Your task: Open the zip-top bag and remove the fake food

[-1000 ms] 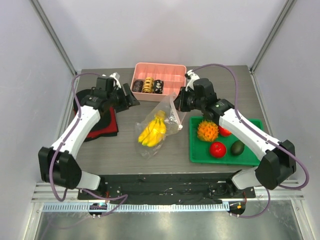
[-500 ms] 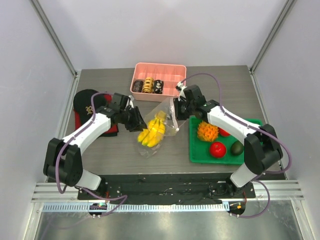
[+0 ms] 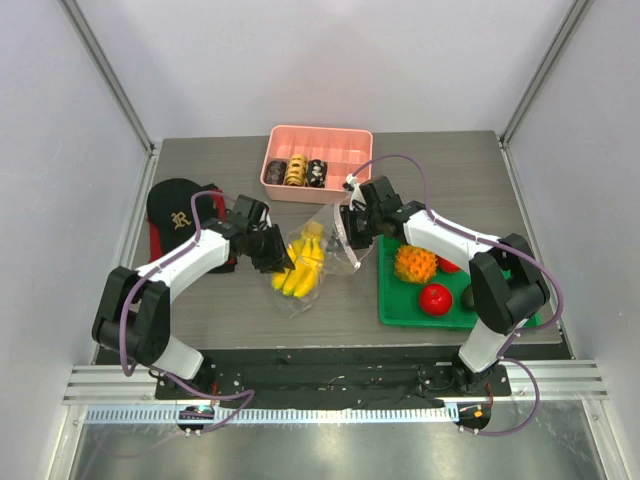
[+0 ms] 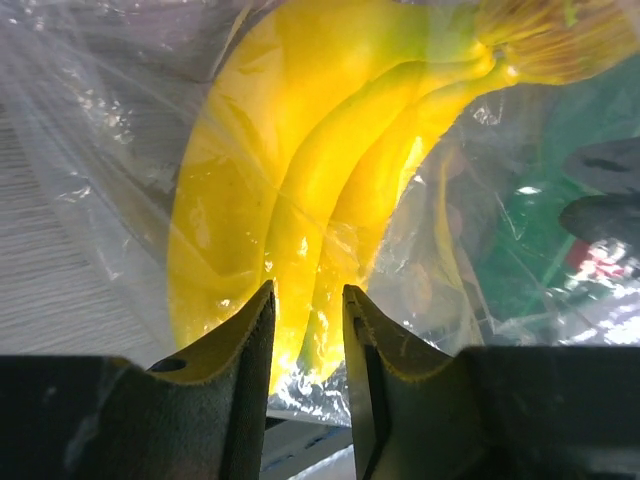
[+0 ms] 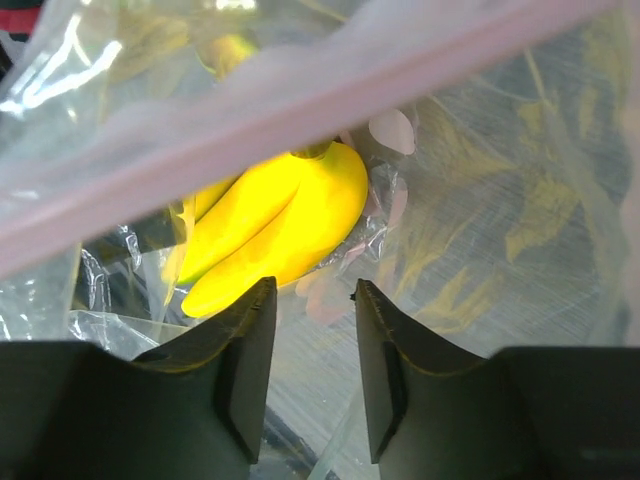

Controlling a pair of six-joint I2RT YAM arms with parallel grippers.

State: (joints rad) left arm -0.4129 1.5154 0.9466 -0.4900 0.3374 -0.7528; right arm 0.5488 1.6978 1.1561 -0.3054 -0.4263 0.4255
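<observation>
Left gripper (image 4: 307,294) at bagged banana (image 4: 300,150)

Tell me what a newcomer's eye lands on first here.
The bright yellow banana bunch inside the clear zip-top bag at the table's middle stands out first, with the left gripper and the right gripper flanking the bag on either side. Next comes the green tray at the right, holding an orange pineapple and a red fruit.
</observation>
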